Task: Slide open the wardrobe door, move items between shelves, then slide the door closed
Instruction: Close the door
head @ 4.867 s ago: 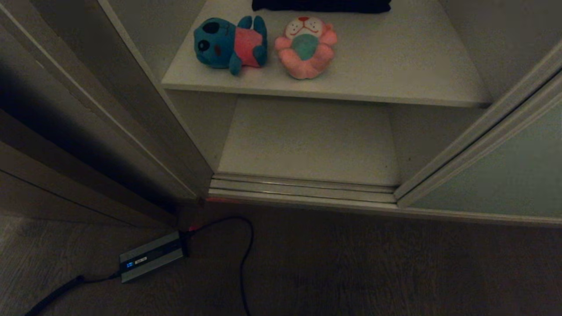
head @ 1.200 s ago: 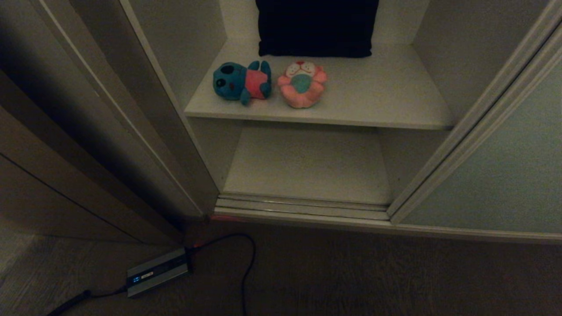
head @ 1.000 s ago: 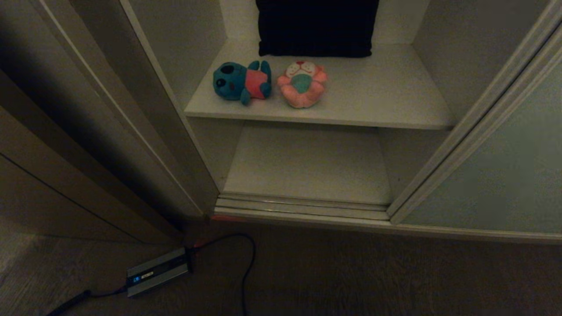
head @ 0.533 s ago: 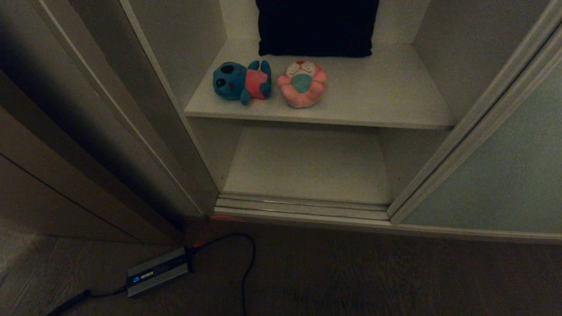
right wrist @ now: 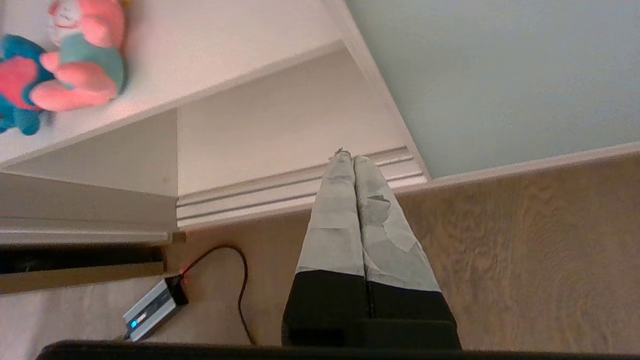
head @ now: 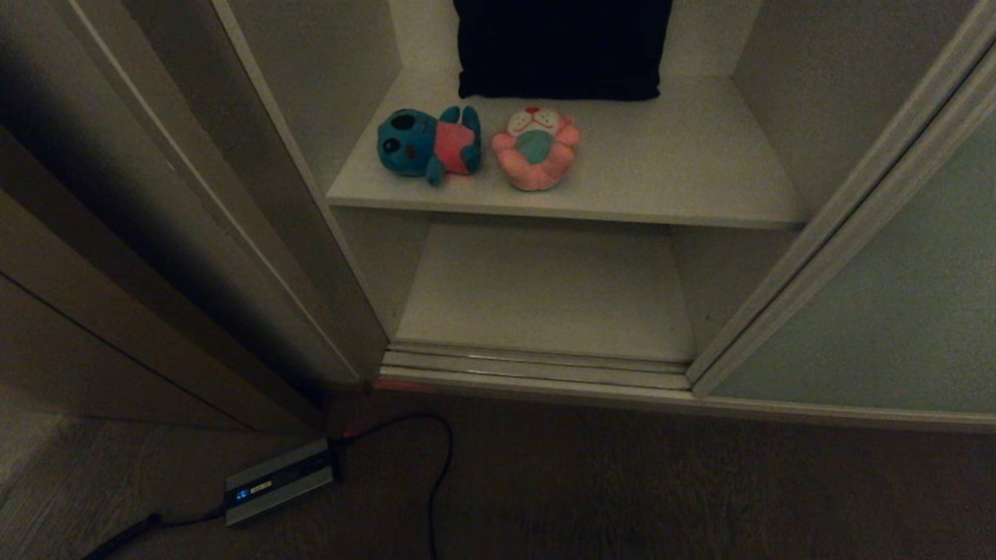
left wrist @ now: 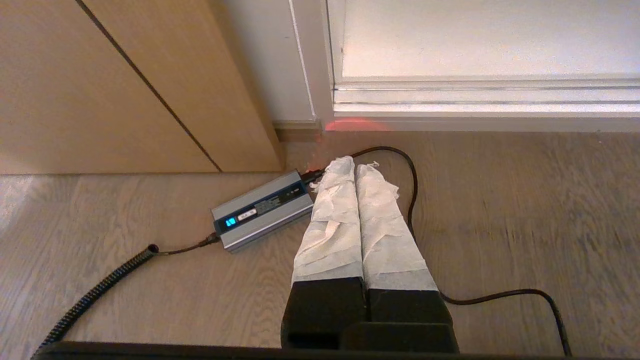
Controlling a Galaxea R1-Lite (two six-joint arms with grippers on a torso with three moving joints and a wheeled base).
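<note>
Door: the tall matte pale grey-green sliding wardrobe door (head: 879, 311), edged in thin light metal, stands slid to the right, leaving the compartment open.
Shelves: the plain flat off-white upper shelf (head: 669, 167) and the lower shelf (head: 545, 288) beneath it are wide smooth boards between cream side walls.
Toys: the soft blue plush toy with pink shirt and dark patches (head: 426, 144) lies on the upper shelf near its front left, long axis across the shelf, head toward the left wall; the rounded pink plush toy with white face and teal shirt (head: 535, 148) lies just beside it on the right, face toward the back.
Cushion: a black square fabric cushion (head: 562, 47) leans at the shelf's rear.
Floor: wood-grain planks carry a grey metal power box (head: 278, 482) with a black cable (head: 440, 467).
Left gripper (left wrist: 356, 167): jaws pressed together, wrapped in white crinkled tape, empty, above the floor by the box.
Right gripper (right wrist: 348, 159): taped jaws together, empty, before the door track.
</note>
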